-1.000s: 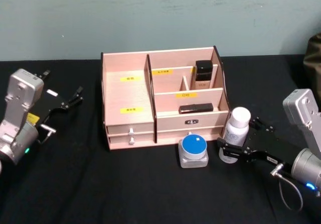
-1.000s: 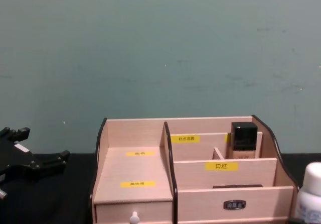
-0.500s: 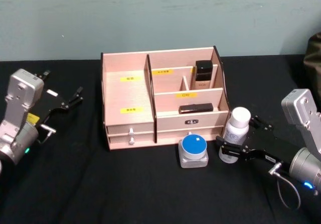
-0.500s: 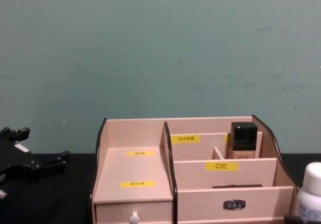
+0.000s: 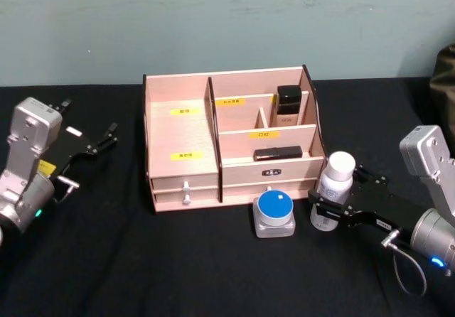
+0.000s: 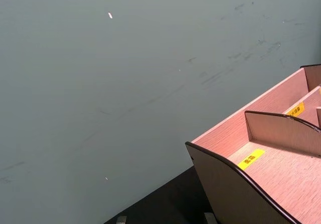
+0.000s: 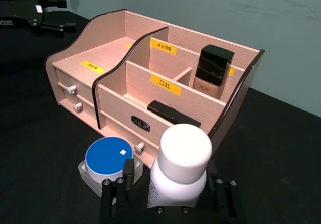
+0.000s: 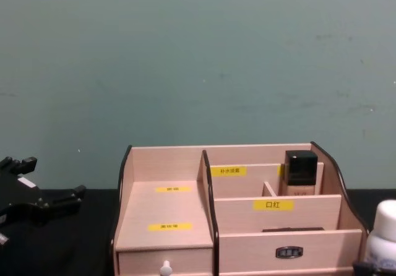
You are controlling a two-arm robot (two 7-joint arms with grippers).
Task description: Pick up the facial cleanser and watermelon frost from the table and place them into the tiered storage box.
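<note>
Bottle (image 5: 333, 180), white-capped, between spread right fingers (image 7: 129, 176); blue-lidded jar (image 5: 275, 212) just beside, before tiered storage box (image 5: 182, 131); left fingers (image 5: 108, 131) apart, parked.

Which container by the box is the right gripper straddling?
The white-capped bottle, between the fingers of the right gripper; the blue-lidded jar sits free beside it.

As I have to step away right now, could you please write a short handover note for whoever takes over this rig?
Right gripper: open, fingers either side of the white bottle, which stands on the table by the tiered storage box, at its front right corner.
Left gripper: open, parked at the left, apart from the box.
Blue-lidded jar: on the table in front of the drawers.
Done: neither item placed.
Left: grip the bottle, put it in the box, then the jar.
</note>
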